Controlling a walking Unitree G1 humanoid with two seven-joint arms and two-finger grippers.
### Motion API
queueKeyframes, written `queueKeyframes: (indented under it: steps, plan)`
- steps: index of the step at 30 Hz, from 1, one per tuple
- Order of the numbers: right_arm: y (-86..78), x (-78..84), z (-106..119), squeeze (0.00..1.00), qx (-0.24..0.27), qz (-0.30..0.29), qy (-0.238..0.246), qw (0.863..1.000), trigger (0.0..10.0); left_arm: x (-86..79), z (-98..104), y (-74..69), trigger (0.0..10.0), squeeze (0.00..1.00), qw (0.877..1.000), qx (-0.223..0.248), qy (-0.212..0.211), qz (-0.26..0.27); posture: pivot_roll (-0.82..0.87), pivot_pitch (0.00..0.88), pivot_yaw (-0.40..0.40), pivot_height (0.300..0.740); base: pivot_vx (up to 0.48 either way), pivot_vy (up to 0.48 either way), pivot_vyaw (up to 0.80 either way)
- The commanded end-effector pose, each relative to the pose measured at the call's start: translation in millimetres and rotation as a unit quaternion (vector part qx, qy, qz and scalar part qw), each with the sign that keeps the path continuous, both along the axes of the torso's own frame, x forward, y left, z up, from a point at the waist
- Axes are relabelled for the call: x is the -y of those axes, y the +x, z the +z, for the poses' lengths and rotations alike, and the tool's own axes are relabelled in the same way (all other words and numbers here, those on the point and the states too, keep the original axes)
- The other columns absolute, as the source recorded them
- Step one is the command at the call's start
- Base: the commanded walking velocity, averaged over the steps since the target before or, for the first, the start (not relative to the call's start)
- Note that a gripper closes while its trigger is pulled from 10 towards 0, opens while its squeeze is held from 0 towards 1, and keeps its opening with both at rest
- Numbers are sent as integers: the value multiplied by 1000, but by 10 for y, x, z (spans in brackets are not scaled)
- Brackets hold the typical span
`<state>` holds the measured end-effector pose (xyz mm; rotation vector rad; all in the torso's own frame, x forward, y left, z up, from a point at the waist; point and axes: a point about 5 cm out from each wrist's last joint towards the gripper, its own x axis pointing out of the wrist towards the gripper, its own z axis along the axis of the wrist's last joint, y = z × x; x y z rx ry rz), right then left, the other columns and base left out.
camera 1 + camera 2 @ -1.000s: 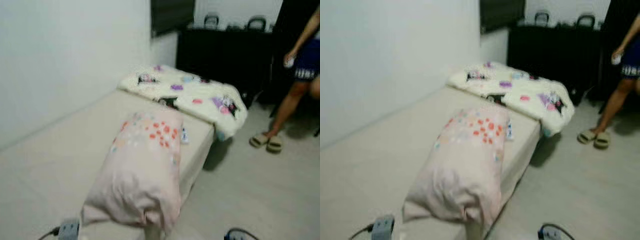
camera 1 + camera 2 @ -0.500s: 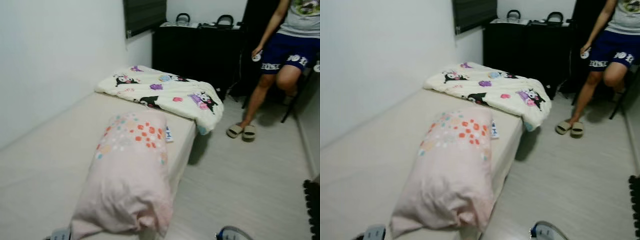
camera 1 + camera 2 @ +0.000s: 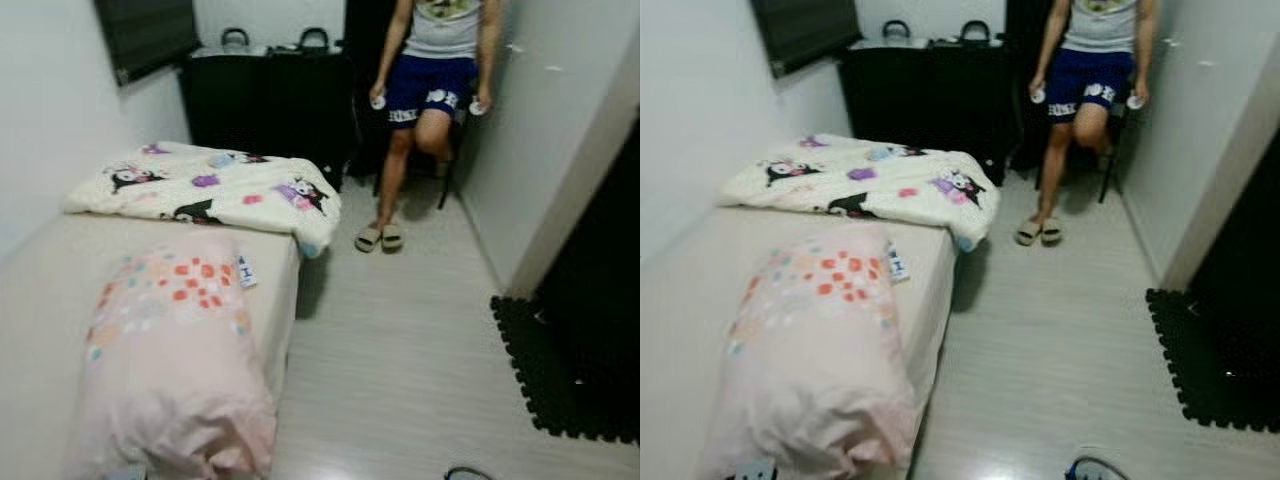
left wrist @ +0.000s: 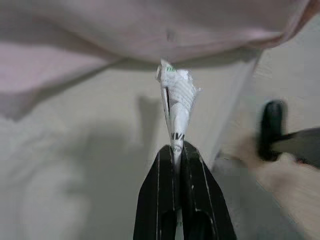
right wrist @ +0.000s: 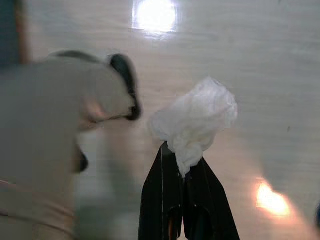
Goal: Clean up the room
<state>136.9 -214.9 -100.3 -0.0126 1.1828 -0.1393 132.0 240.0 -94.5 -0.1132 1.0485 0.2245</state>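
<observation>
Two scraps of litter are in the robot's grip. The left claw [image 4: 175,150] is clamped on a crumpled printed wrapper [image 4: 176,97], white with black and green marks, which sticks up from between the fingertips over the pale bed sheet, just below the edge of the pink pillow [image 4: 150,25]. The right claw [image 5: 182,167] pinches a crumpled white tissue [image 5: 195,120], held above the shiny light wooden floor [image 5: 280,75].

From the head, the bed [image 3: 30,300] lies to the robot's left with the pink dotted pillow on it and a cartoon-print blanket [image 3: 200,185] bunched at the far end. A person [image 3: 430,70] in blue shorts and sandals sits beyond, beside a black cabinet [image 3: 270,100]. A black foam mat [image 3: 570,370] lies on the floor to the right.
</observation>
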Motion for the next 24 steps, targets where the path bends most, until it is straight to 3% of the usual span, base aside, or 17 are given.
queueKeyframes:
  steps: [1,7,12,24]
  plan:
    - [40,12,17,0,8,4,-1,1000,10000,1,17,46,10000,0,1000,8,-6,-4,-68,20,39,740,0,0,-756]
    - [36,34,20,0,7,5,-3,1000,10000,13,15,46,10000,0,1000,9,-12,-7,-71,23,36,740,0,0,-761]
    - [32,52,22,0,6,5,-4,1000,10000,23,9,37,10000,0,1000,7,-13,-2,-74,25,31,740,0,-434,-763]
    - [38,45,23,0,6,9,-2,1000,10000,48,15,86,10000,0,1000,6,1,1,-72,27,29,740,0,0,-762]
